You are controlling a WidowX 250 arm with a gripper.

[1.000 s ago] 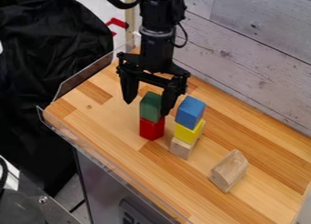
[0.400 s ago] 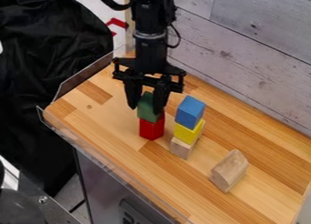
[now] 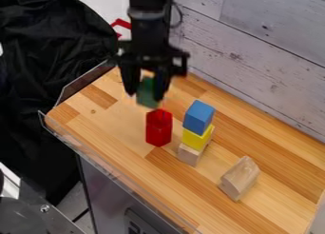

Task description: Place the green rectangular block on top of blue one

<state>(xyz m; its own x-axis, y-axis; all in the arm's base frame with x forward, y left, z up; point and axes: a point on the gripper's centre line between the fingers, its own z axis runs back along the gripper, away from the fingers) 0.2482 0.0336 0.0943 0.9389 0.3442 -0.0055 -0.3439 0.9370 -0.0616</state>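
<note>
Gripper [image 3: 145,94] fingers are closed on the green block [image 3: 147,98], which hangs upright above the red block [image 3: 158,128] towards the worktop's [image 3: 114,128] left end. The step in hand looks to be the lift, with the carry next. Raise the load well above the blue block [image 3: 198,117] before going sideways, since that block tops a slim stack, on the yellow block [image 3: 195,140] and a plain wooden block [image 3: 189,154], and a low pass could knock it over. Centre over the blue top, turn to match its edges, and lower slowly until the faces meet without pressing. Then part the fingers evenly and back straight up, so neither drags the stack.
</note>
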